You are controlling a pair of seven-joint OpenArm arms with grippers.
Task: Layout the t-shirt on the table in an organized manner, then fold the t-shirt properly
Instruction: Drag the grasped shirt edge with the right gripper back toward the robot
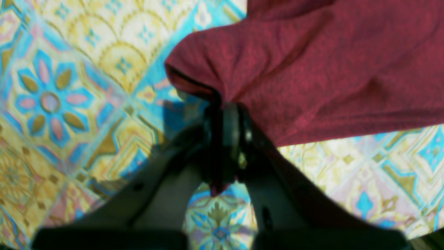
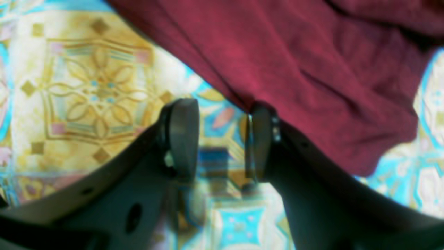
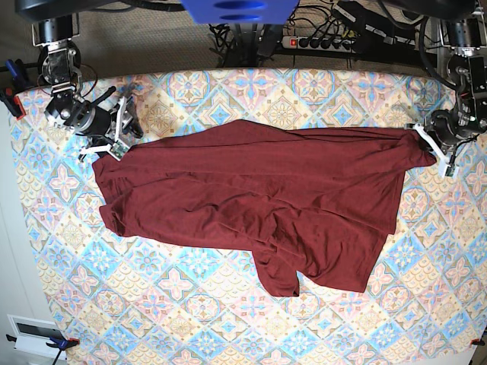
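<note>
The dark maroon t-shirt lies spread and wrinkled across the middle of the patterned table. At the right of the base view, my left gripper holds the shirt's right corner. In the left wrist view that gripper is shut on a pinched fold of the t-shirt, a bit of cloth poking out below the fingers. My right gripper sits at the shirt's upper left corner. In the right wrist view it stands open over bare table, the t-shirt edge touching one fingertip.
A power strip and cables lie behind the table's far edge. Red clamps grip the table's left side and corners. A white box sits past the front left corner. Patterned cloth shows all around the shirt.
</note>
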